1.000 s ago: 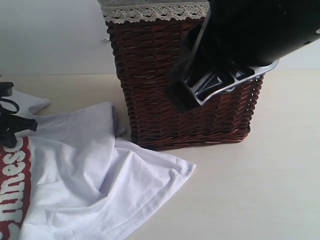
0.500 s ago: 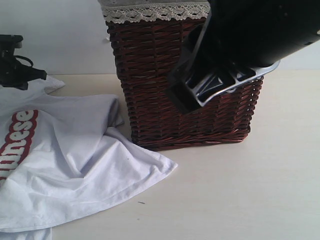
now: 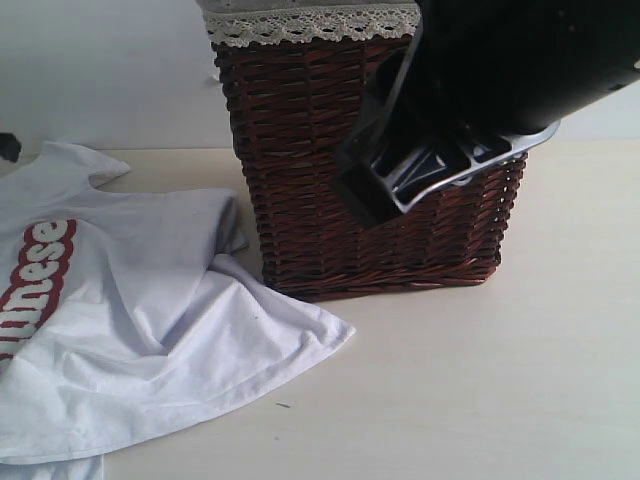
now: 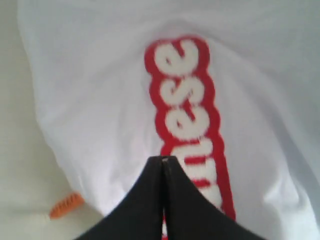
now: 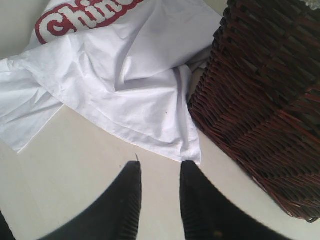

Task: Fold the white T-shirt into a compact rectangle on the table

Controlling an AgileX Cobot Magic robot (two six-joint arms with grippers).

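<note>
The white T-shirt (image 3: 150,300) lies spread and wrinkled on the table (image 3: 480,380) at the left, its red-outlined letters (image 3: 35,270) at the view's edge. In the left wrist view my left gripper (image 4: 163,160) is shut with nothing between its fingers, over the lettering (image 4: 187,100); the orange neck tag (image 4: 66,205) shows beside it. My right gripper (image 5: 161,166) stands open over bare table, just short of the shirt's hem corner (image 5: 192,150). Only a dark bit of the left arm (image 3: 8,147) shows in the exterior view.
A brown wicker basket (image 3: 370,200) with lace-trimmed lining (image 3: 310,25) stands just right of the shirt, touching its edge. The right arm's black body (image 3: 500,80) hangs in front of the basket. Bare table extends to the right and front.
The shirt has been drawn left and back and lies flatter, its hem corner farther to the left. The left gripper rose away from it and left the exterior view. The right arm has not moved.
</note>
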